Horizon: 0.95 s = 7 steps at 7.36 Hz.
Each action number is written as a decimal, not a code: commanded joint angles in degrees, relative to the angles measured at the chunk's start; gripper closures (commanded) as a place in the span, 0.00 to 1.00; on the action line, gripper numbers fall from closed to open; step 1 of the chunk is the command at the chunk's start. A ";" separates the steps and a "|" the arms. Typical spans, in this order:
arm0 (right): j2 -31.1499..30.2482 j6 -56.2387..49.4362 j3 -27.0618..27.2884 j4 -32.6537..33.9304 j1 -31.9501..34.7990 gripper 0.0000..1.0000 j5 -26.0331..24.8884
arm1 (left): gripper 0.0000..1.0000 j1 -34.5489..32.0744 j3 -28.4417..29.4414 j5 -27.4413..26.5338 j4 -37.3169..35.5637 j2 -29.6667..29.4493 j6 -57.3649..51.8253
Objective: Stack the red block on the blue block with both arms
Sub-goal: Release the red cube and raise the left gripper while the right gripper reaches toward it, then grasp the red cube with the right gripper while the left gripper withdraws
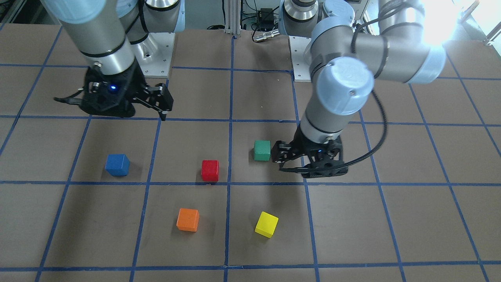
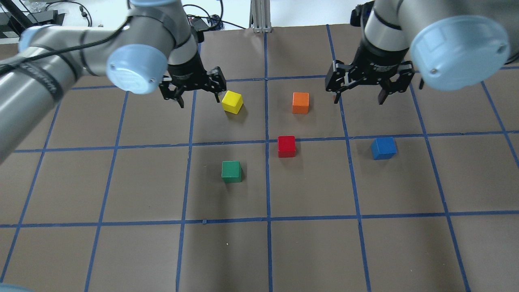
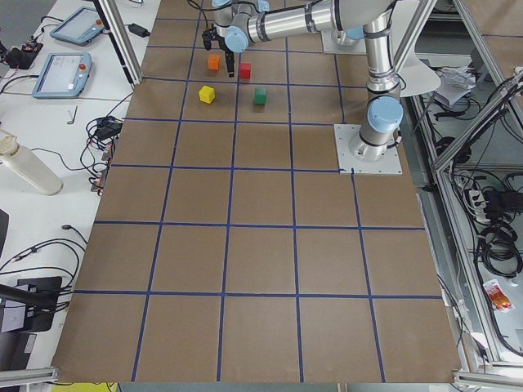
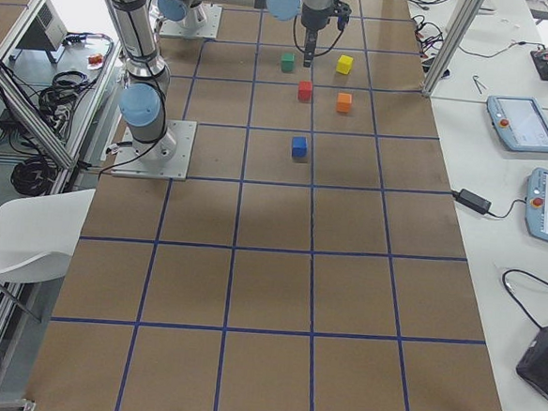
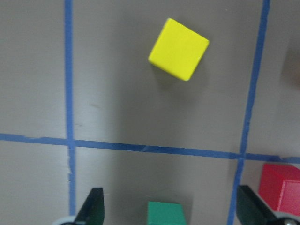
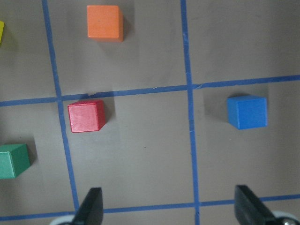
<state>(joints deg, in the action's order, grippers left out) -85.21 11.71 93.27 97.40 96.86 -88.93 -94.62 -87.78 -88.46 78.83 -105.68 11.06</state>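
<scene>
Red block (image 2: 286, 146): flat on the bench (image 2: 121, 243), alone, nothing on it, just beside a crossing of the blue tape lines (image 2: 268, 182). Not stacked yet.

Blue block (image 2: 383, 148): well apart from the red block, on its right as reckoned by the robot, about level with it. Bare on top, touched by nothing.

Left claw (image 2: 198, 98): hanging above the bench to the left of the red block, clear of it. Fingers spread wide, released, nothing between them. From its wrist camera, red block low at the right edge, outside the fingers.

Right claw (image 2: 359, 99): hanging above the bench to the right of the red block, likewise released, fingers wide and empty. From its wrist camera, red block ahead on one side and blue block ahead on the other, neither between the fingers.

Other cubes, all placed from the red block:
- Green block (image 2: 231, 171): to the left and a little nearer the robot.
- Orange block (image 2: 300, 102): just beyond, away from the robot.
- Yellow block (image 2: 232, 101): beyond and to the left.

All apart, none touching.
</scene>
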 commanded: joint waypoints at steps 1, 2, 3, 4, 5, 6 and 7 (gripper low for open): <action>6.95 10.41 5.84 14.05 9.10 0.00 -0.02 | 0.00 6.62 2.51 1.26 8.93 6.69 -6.90; 12.65 15.49 9.01 23.44 11.66 0.00 -0.11 | 0.00 8.73 3.40 1.36 9.75 8.45 -8.41; 16.79 17.72 10.60 26.50 12.38 0.00 -0.46 | 0.00 10.40 3.66 1.36 10.11 9.34 -9.21; 17.70 18.17 10.79 27.14 12.39 0.00 -0.28 | 0.00 11.12 3.58 1.28 10.55 10.05 -10.78; 20.15 17.66 11.06 32.62 12.39 0.00 -0.63 | 0.00 10.86 3.23 0.67 10.90 10.84 -10.89; 22.18 17.91 10.71 34.51 12.39 0.00 -0.72 | 0.00 10.60 2.36 0.49 10.99 11.28 -10.89; 22.37 17.65 10.36 34.52 12.30 0.00 -0.81 | 0.00 10.60 1.48 0.57 10.99 11.63 -10.89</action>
<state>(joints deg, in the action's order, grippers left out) -64.11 29.45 103.92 130.48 109.20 -89.60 -83.97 -85.32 -87.82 89.72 -94.60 0.27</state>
